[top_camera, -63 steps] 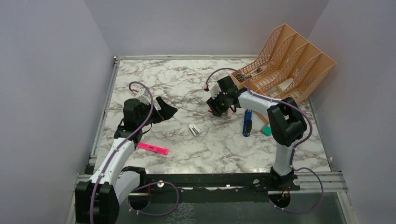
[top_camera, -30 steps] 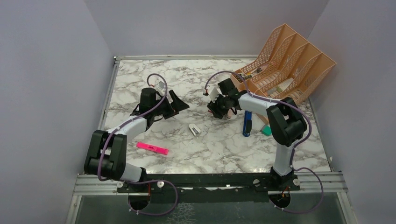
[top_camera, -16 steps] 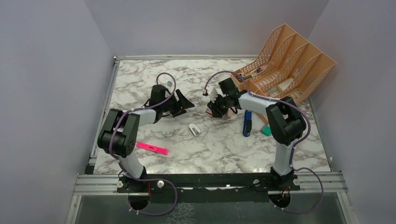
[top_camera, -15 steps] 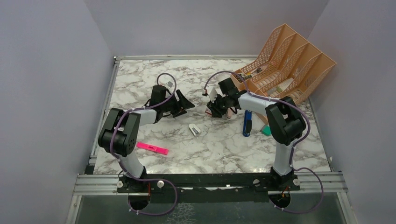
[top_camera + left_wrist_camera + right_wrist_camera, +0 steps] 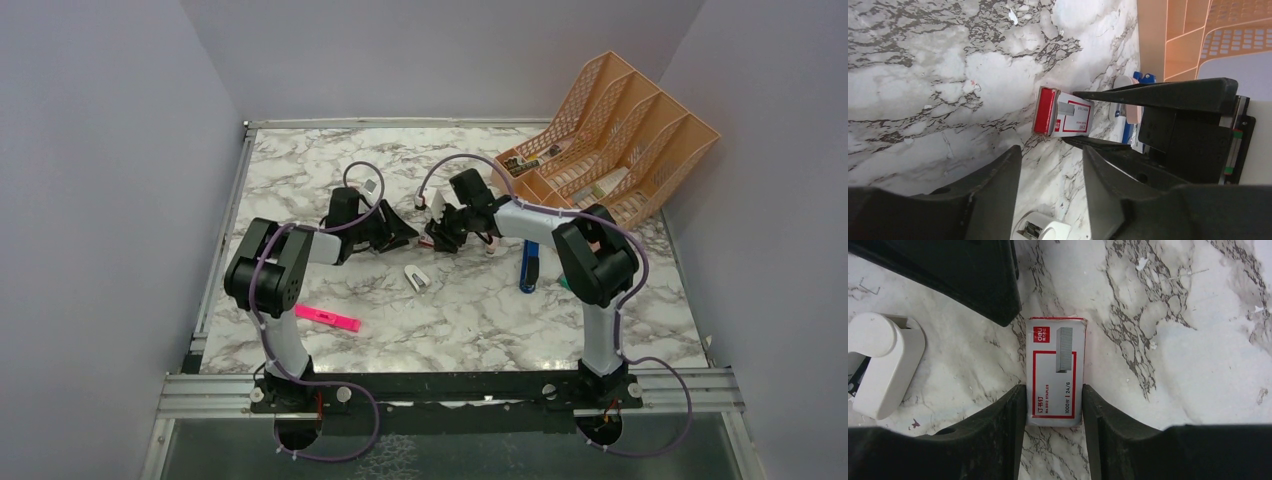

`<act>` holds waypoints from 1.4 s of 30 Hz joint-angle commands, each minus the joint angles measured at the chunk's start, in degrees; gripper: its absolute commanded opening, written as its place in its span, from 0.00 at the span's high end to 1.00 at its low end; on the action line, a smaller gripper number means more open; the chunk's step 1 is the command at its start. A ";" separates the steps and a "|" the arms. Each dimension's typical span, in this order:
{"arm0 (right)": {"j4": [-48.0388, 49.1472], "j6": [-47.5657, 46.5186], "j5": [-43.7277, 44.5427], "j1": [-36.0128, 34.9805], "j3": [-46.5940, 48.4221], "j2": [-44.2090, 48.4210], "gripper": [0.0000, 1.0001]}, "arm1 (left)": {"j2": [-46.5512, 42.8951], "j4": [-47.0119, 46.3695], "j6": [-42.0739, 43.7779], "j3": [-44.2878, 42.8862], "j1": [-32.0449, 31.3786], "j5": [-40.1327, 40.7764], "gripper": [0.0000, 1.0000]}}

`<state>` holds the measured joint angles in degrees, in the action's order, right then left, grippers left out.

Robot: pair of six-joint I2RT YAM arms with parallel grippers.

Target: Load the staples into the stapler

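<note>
1. The right gripper (image 5: 1052, 390) clamps the staple box (image 5: 1055, 355) by its long sides, flat on the table (image 5: 1173, 365) (the staples are presumably inside, unseen)
2. The left gripper (image 5: 1052, 152), jaws half apart and empty, faces the box's red end
3. Step in hand: opening the box; next, the left likely needs to pinch that red end squarely and pull

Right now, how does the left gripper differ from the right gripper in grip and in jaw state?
Grip: the right gripper clamps both long sides of the red-and-white staple box; the left gripper holds nothing.
Jaws: the right gripper's are shut on the box; the left gripper's stand open, nothing gripped between them.
Shared: both are black, low over the table, and point at each other across the box.
</note>
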<state>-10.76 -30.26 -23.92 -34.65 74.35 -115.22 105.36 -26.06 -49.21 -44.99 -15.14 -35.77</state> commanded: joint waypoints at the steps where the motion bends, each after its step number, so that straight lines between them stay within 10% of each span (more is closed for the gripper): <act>1: -0.40 -1.62 -2.01 -0.98 1.29 -2.97 0.49 | 2.32 -4.49 0.35 -1.46 -0.32 -2.96 0.55; 11: -1.89 -2.64 -1.32 -1.51 2.37 -4.96 0.50 | 5.88 -6.65 1.52 -3.24 -0.33 -4.34 0.74; 42: -0.45 0.06 -1.92 -3.03 5.46 -6.36 0.50 | 10.00 -10.94 0.53 -4.14 -1.40 -9.52 0.76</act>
<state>-12.05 -31.90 -26.50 -36.34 80.40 -119.61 114.50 -35.77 -48.86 -48.29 -15.62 -42.41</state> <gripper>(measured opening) 0.481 0.244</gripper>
